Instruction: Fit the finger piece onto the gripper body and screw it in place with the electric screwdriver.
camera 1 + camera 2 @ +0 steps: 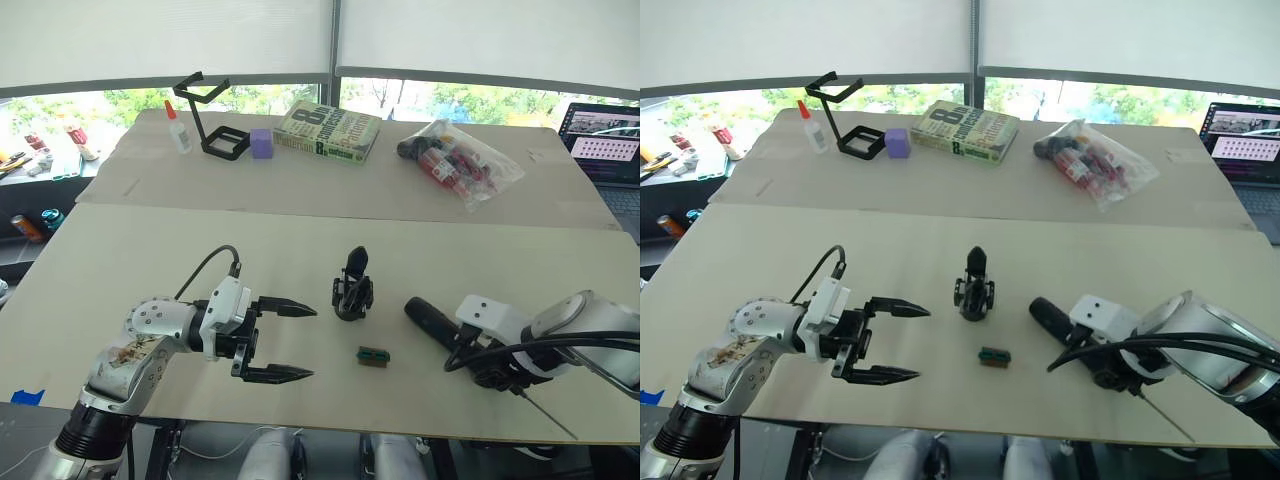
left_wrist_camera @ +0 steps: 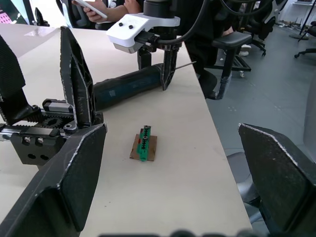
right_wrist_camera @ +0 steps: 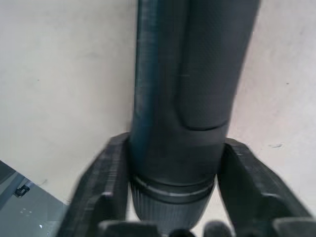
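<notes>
Black electric screwdriver [image 1: 440,322], black gripper body [image 1: 353,290], green-and-brown block [image 1: 373,356], purple cube [image 1: 261,143]

large "8" on book [image 1: 328,131] cover; remaining cover text too small to read.

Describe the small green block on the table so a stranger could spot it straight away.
On the near pale table, look between the open left gripper and the right gripper closed around the electric screwdriver. The green block lies just in front of the upright black gripper body. It is green there, on a brown base.

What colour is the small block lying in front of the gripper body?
Green on a brown base, clearest in the left wrist view.
</notes>
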{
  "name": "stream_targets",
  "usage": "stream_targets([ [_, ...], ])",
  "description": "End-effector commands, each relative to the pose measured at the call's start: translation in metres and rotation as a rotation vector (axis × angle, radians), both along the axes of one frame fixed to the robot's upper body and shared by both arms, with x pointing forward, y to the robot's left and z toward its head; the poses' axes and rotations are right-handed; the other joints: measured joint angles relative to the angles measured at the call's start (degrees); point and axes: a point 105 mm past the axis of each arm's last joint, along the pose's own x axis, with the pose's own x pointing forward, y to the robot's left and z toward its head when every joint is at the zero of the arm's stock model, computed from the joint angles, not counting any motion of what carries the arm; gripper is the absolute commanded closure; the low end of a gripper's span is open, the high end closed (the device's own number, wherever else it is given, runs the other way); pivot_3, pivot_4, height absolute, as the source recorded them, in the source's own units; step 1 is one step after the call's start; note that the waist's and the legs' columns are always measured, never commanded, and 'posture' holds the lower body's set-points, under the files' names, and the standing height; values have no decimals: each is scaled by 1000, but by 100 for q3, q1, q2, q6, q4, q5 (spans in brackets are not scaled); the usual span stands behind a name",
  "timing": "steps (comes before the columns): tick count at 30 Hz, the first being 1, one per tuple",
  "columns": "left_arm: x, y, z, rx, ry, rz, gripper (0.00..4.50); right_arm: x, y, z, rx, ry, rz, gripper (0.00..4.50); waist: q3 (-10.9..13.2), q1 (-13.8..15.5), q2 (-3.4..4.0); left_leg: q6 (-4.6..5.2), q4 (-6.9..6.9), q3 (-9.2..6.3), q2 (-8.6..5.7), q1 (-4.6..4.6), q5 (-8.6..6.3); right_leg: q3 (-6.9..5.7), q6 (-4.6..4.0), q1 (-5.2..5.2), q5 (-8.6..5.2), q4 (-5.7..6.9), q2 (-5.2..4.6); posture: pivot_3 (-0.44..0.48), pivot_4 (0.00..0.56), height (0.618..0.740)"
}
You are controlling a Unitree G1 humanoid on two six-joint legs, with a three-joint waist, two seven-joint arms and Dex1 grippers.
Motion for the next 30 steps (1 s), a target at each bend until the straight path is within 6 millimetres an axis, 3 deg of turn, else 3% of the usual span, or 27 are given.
stream_targets([
  [1, -1, 0, 5, 5, -45, -21, 0, 7, -12, 9, -31, -56, -24, 2573, 0, 4, 0, 1, 2, 0, 0, 0, 0, 1, 1, 0, 1, 0, -1, 0, 150, 740],
  [5, 0, 2, 3, 9, -44, -21, 0, 7, -25, 25, 8, -99, -66, 2573, 0, 30, 1, 2, 2, -1, -2, -3, 1, 1, 1, -1, 1, 2, -2, 0, 150, 740],
  [7, 2, 2, 1, 9, -43, -12, 0, 8, -31, 39, 107, -141, -153, 2573, 0, 34, 0, 3, 1, -1, -4, -8, 2, 1, 3, -5, 1, 2, -2, 0, 150, 740],
  [11, 9, 8, -4, 6, -27, 14, 0, 14, -28, 78, 432, -353, -259, 2573, 0, 0, 0, 3, 0, 4, 6, -6, 3, 0, 2, -4, 3, 2, 12, 0, 150, 740],
  [12, 11, 9, -5, 2, -19, 22, 0, 16, -19, 96, 607, -429, -255, 2573, 1, -3, -1, 0, 0, 5, 7, -4, 4, 2, 2, -5, 3, 4, 16, 0, 150, 740],
  [15, 15, 12, -4, -24, -3, 31, 0, 8, -2, 148, 993, -727, -68, 2573, 2, 13, -4, -15, -1, 1, 18, -4, 13, 10, -9, -4, 9, -2, 40, 0, 150, 740],
  [20, 21, 15, -7, -26, -21, 27, 0, -18, 40, 175, 1211, -1058, 273, 2573, -1, 52, -6, -19, -7, -18, 18, -2, 15, 11, -9, 4, 8, 2, 51, 0, 150, 740],
  [22, 22, 16, -10, -27, -36, 22, 0, -22, 60, 177, 1270, -1111, 352, 2573, -1, 2, -3, -19, -6, -15, 15, -2, 15, 21, -10, 2, 9, 5, 52, 0, 150, 740],
  [26, 19, 11, -29, 26, -34, -6, 0, -32, 98, 143, 1241, -1020, 607, 2573, -4, -26, -6, -19, -7, -2, 10, 15, 15, 36, -10, 5, 8, 15, 54, 0, 150, 740],
  [30, 18, -1, -45, 74, -38, -7, 0, -33, 113, 122, 1269, -976, 724, 2573, -3, -25, -6, -19, -7, 3, 3, 17, 16, 38, -9, 5, 7, 16, 56, 0, 150, 740],
])
